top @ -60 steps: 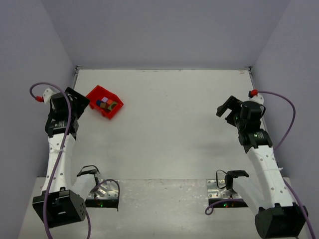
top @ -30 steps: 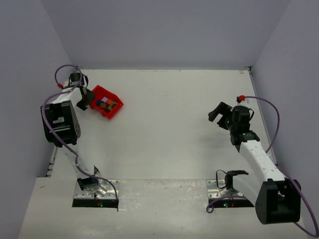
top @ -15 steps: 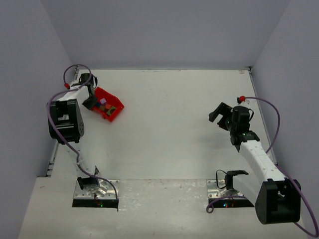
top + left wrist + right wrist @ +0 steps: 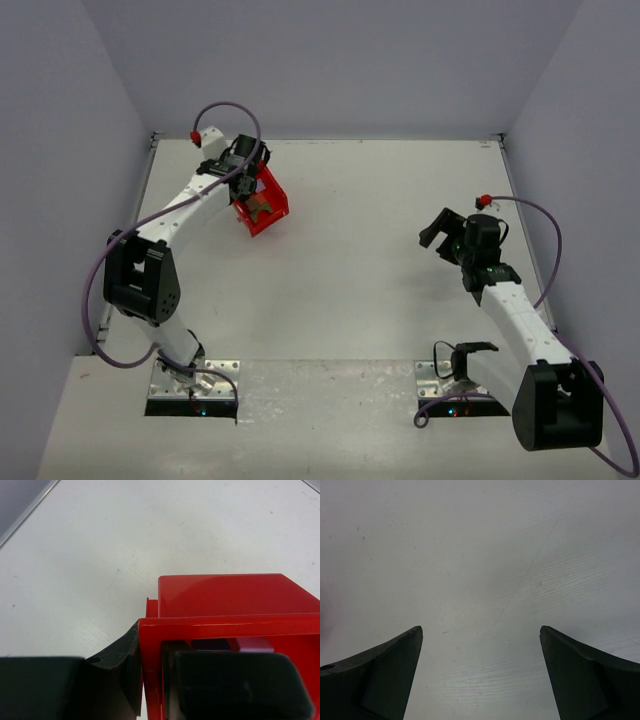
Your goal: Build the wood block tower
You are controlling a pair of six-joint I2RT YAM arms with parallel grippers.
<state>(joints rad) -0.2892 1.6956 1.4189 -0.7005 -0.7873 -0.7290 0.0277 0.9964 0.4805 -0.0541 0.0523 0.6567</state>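
Observation:
My left gripper [image 4: 245,186] is shut on the wall of the red plastic bin [image 4: 265,207] and holds it tilted above the table at the far left. In the left wrist view one finger [image 4: 120,655] sits outside the red wall [image 4: 150,645] and the other finger [image 4: 230,685] inside it. The tower's wood blocks lie loose in the bin: a brown one [image 4: 258,205] in the top view, a lilac one [image 4: 255,644] and a dark blue one [image 4: 210,643] in the wrist view. My right gripper [image 4: 437,228] [image 4: 480,630] stands open over bare table, holding nothing.
The white table [image 4: 360,260] is walled in by grey panels on three sides. Metal mounting plates [image 4: 195,385] for the arms sit at the near edge. A metal rail [image 4: 150,160] edges the table's far left side.
My left gripper closed on the bin's wall, then swung right with the bin, which now hangs tilted. The right arm has stayed still over the last second.

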